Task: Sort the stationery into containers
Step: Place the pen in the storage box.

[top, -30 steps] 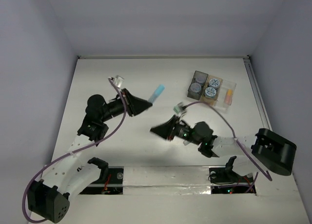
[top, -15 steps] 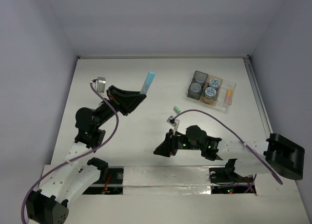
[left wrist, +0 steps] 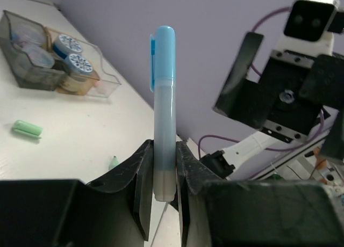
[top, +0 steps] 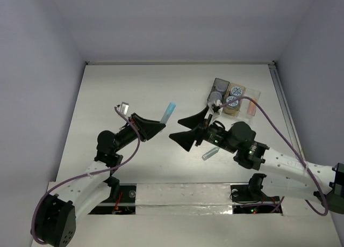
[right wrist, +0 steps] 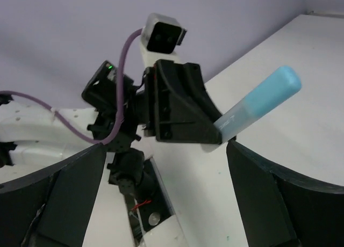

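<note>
Left end effector (top: pixel 161 124): clenched on the lower end of a light blue plastic stick with a rounded cap (left wrist: pixel 164 96). Stick held clear of the white worktop (top: pixel 134 86), capped end free and angled up and away from the jaws. Right end effector (top: pixel 175 129): released, jaws spread wide, nothing between them. It faces the left one tip to tip, near the blue stick but apart from it. A short mint green stick (left wrist: pixel 27 129) lies flat on the worktop, near the row of three joined open trays, dark grey, tan and clear plastic (left wrist: pixel 24 75). Tan tray holds two round jars with blue-white patterned tops (top: pixel 235 90). Dark grey tray holds grey-topped jars (top: pixel 219 86). A salmon stick (top: pixel 251 106) lies in the clear tray. The tray row sits toward the far right of the worktop, beyond the right arm.
</note>
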`<state>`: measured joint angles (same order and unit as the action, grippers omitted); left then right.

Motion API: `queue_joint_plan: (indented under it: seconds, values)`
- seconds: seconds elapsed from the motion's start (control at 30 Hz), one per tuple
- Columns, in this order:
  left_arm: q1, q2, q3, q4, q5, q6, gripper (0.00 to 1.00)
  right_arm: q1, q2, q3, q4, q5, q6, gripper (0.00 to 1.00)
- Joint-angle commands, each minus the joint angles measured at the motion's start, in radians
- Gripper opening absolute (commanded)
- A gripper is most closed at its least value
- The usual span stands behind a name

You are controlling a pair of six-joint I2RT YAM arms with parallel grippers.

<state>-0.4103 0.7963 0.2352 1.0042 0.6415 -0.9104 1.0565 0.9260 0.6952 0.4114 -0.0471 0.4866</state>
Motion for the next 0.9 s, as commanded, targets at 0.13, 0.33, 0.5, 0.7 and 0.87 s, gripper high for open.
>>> queue_joint_plan:
  seconds: [0.13, 0.33, 0.5, 0.7, 0.87]
  values:
    - [-0.025, -0.006, -0.037, 0.292, 0.056, -0.074, 0.00, -0.058, 0.135, 0.096, -0.040, 0.075, -0.006, 0.99]
    - [-0.035, 0.007, -0.059, 0.356, 0.070, -0.103, 0.00, -0.079, 0.184, 0.102, 0.010, 0.037, 0.032, 0.93]
    - [-0.053, 0.021, -0.073, 0.372, 0.070, -0.107, 0.00, -0.088, 0.221, 0.107, 0.078, -0.051, 0.041, 0.85]
    - [-0.062, 0.037, -0.080, 0.389, 0.067, -0.107, 0.00, -0.089, 0.252, 0.112, 0.106, -0.062, 0.053, 0.71]
    - [-0.071, 0.056, -0.085, 0.387, 0.066, -0.096, 0.00, -0.098, 0.257, 0.096, 0.132, -0.030, 0.070, 0.26]
